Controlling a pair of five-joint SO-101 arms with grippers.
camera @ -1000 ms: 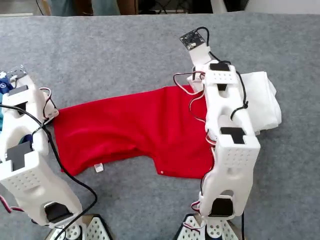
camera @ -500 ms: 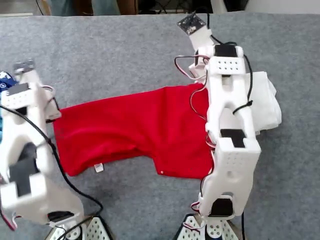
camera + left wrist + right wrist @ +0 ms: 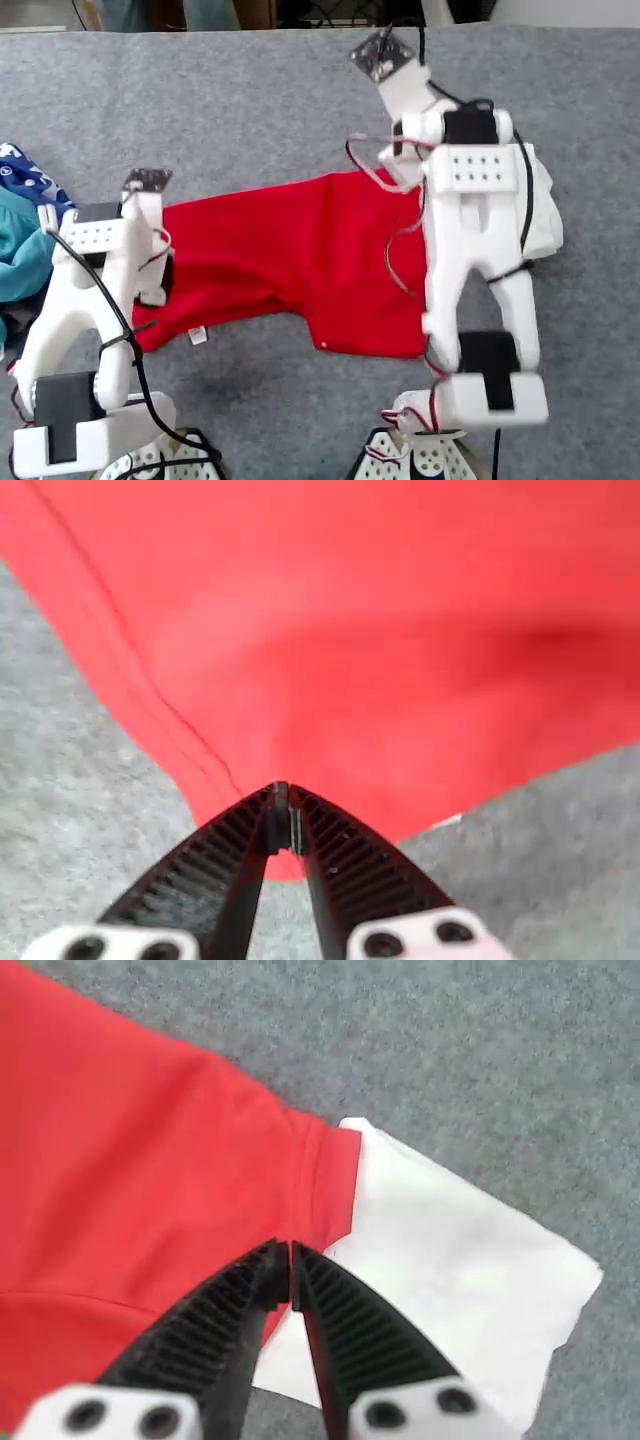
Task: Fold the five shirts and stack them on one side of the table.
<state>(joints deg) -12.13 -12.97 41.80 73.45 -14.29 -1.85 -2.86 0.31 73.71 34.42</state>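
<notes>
- The red shirt (image 3: 290,265) lies spread across the mid table (image 3: 250,90). It's flat and folded in half lengthwise, w/ one sleeve end toward the right side.
- Left gripper (image 3: 281,825): jaws closed tight, empty, just over the red shirt's hem corner at the left end, next to the stitched seam.
- Right gripper (image 3: 290,1260): jaws closed too. We judge it's empty, above the red cloth by the sleeve cuff, right where the cloth meets the white shirt (image 3: 450,1270).
- Progress, as we read it:
  - The white shirt (image 3: 540,205) looks folded and parked at the right side, so approx. 1 of 5 is done.
  - The red one is no. 2, gripped at neither end, w/ one fold made so far.
  - A blue/teal bundle (image 3: 22,235) sits crumpled at the table's left edge. We can't tell how many shirts are in it, but they're all unfolded.
  - Most of the job is ahead, incl. stacking red onto white.
- Views compared:
  - The high view gives the whole layout: shirt outline, a small white tag (image 3: 197,335) at the near hem, the bundle and both arms. The arm bodies sit over the gripper spots there.
  - The wrist views supply those spots, i.e. the closed jaws and the cloth below them.
  - The right wrist view also shows the red cuff lying over the white shirt's corner.
</notes>
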